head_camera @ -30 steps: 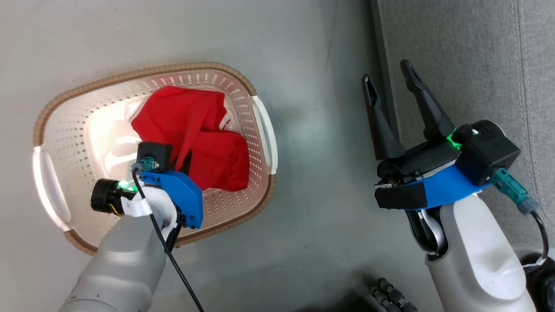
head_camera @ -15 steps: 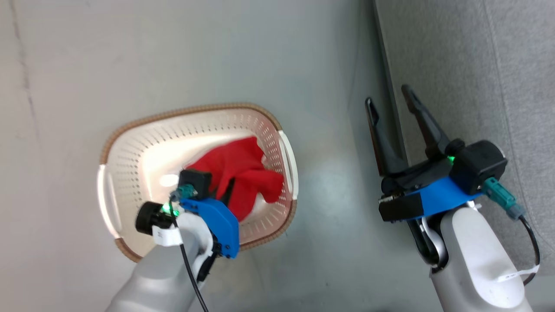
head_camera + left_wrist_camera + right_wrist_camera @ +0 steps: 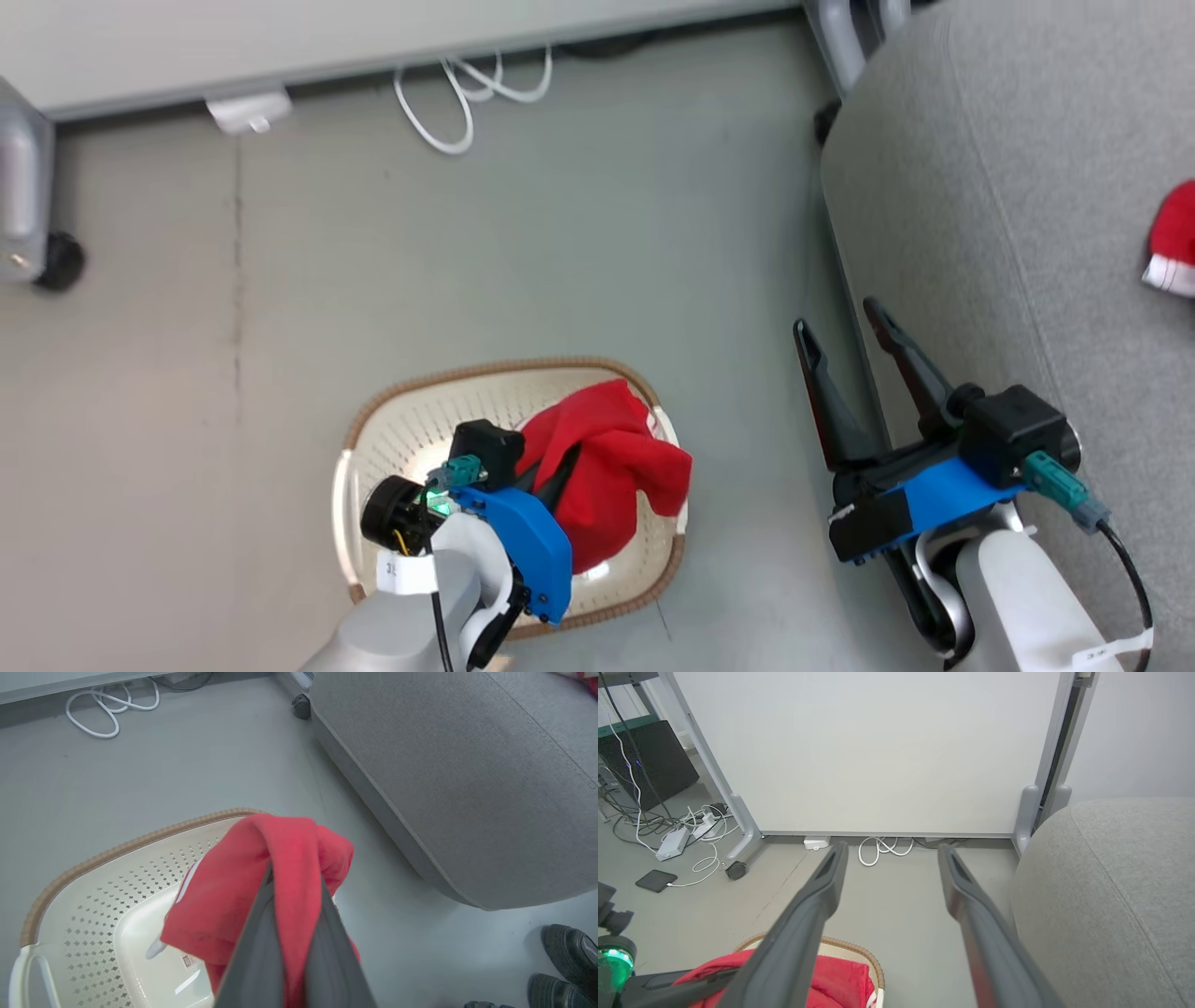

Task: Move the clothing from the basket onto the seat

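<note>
The step in hand is the carry. The left gripper is clamped shut on a red garment, with cloth draped over and between its two fingers. The garment hangs in a bunch above the end of the basket nearest the sofa seat, and its lower folds spill out past the rim on that side. Whether any fold touches the rim, I cannot tell. In the left wrist view, the part of the basket's bottom that the cloth leaves in sight looks bare.

The basket stands on the floor, with a strip of bare floor between it and the seat's front edge. Another red piece with a white band lies on the seat, well in from that edge — so part of the job looks done.

The right gripper holds nothing. Its jaws stand wide apart, and it hovers just beside the seat's front edge.

The next move, as I judge it, is a swing across that strip. The arm needs enough height that the trailing folds clear both the basket rim and the seat's rounded edge — then a release well in from the edge, so the cloth does not slide off.
</note>
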